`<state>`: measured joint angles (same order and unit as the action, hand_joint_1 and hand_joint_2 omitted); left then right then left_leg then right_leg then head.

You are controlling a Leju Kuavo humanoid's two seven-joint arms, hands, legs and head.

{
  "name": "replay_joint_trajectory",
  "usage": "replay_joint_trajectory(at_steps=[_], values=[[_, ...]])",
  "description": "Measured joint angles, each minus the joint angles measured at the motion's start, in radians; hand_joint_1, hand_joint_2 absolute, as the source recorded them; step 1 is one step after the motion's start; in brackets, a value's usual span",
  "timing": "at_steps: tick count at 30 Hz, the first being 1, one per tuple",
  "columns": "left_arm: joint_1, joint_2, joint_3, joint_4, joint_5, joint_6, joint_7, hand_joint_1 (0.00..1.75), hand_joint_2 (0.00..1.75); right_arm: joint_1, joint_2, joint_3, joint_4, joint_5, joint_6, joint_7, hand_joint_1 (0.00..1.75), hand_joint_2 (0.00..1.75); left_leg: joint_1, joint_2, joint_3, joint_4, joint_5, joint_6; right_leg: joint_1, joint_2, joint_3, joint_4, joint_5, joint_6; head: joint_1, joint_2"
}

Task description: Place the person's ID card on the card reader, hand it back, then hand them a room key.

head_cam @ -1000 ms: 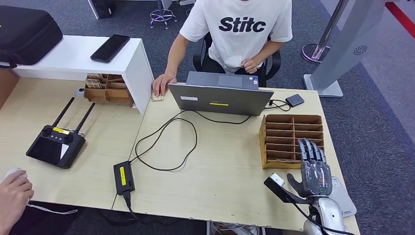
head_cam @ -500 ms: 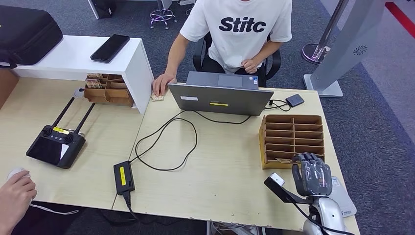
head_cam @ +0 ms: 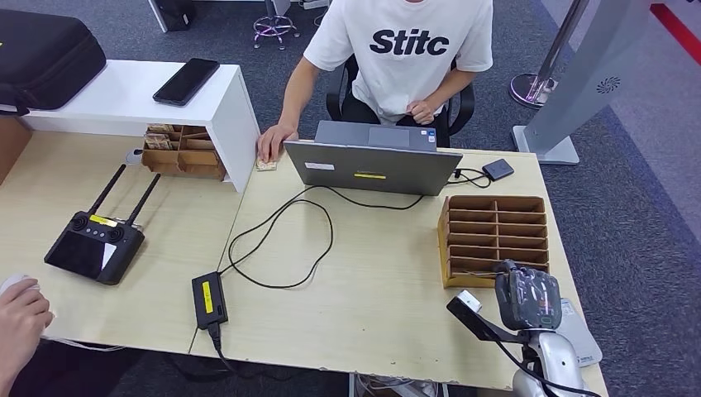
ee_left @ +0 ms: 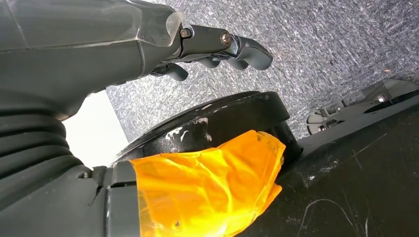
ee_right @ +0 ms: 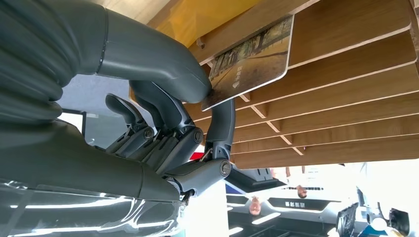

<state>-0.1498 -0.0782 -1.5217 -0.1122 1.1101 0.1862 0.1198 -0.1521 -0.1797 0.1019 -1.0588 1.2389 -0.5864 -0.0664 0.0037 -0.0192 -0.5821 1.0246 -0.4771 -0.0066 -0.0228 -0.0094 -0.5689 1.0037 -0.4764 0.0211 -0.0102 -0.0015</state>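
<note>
- Nearest, right hand point(head_cam: 527, 296) at the near right corner of the table point(head_cam: 372, 273), fingers curled down at the near edge of the wooden card rack point(head_cam: 493, 237).
- In the right wrist view, right hand point(ee_right: 163, 123) pinching a room key card point(ee_right: 249, 61) between thumb and a finger; card partly inside a slot of the card rack point(ee_right: 346, 98), printed with a picture, too small to read.
- Left hand point(ee_left: 207, 47) seen in the left wrist view over grey carpet, fingers curled in, holding nothing.
- Just beside the right hand, a grey flat device point(head_cam: 579, 331) at the table corner; cannot tell whether it is the card reader.
- Toward the near left, a black power adapter point(head_cam: 209, 299) with a looping cable point(head_cam: 281, 240), and a black remote controller point(head_cam: 93, 246) with two antennas.
- At the near left edge, a person's hand point(head_cam: 21, 322).
- Farther back, a grey laptop point(head_cam: 370, 157), lid toward the camera, and a small black box point(head_cam: 498, 169) beside it.
- At the far side, a seated person in a white shirt point(head_cam: 401, 50), one hand point(head_cam: 273, 142) resting on the table over a small card-like item point(head_cam: 266, 165); identity of the item cannot be told.
- Far left, a white shelf point(head_cam: 132, 95) bearing a black phone point(head_cam: 186, 81).
</note>
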Motion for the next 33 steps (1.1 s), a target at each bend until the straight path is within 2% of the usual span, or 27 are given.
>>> replay_joint_trajectory(at_steps=[10,16,33], values=[[0.0,0.0,0.0,0.0,-0.002,0.0,0.0,0.0,1.75,-0.006,0.0,0.001,-0.046,-0.003,0.0,-0.003,1.6,1.75,0.0,0.0,0.0,0.0,0.0,0.0,0.0,0.0,0.0,0.0,0.0,0.0,0.0,0.0],[0.0,0.0,0.0,0.0,-0.008,0.0,0.0,0.0,1.75,-0.019,0.004,0.002,-0.11,-0.01,0.0,-0.001,1.67,1.75,0.0,0.0,0.0,0.0,0.0,0.0,0.0,0.0,0.0,0.0,0.0,0.0,0.0,0.0],[-0.001,0.0,0.0,0.0,-0.015,0.0,-0.001,0.0,1.75,-0.078,0.01,0.031,-0.239,-0.018,0.0,-0.002,1.7,1.75,0.0,0.0,0.0,0.0,0.0,0.0,0.0,0.0,0.0,0.0,0.0,0.0,0.0,0.0]])
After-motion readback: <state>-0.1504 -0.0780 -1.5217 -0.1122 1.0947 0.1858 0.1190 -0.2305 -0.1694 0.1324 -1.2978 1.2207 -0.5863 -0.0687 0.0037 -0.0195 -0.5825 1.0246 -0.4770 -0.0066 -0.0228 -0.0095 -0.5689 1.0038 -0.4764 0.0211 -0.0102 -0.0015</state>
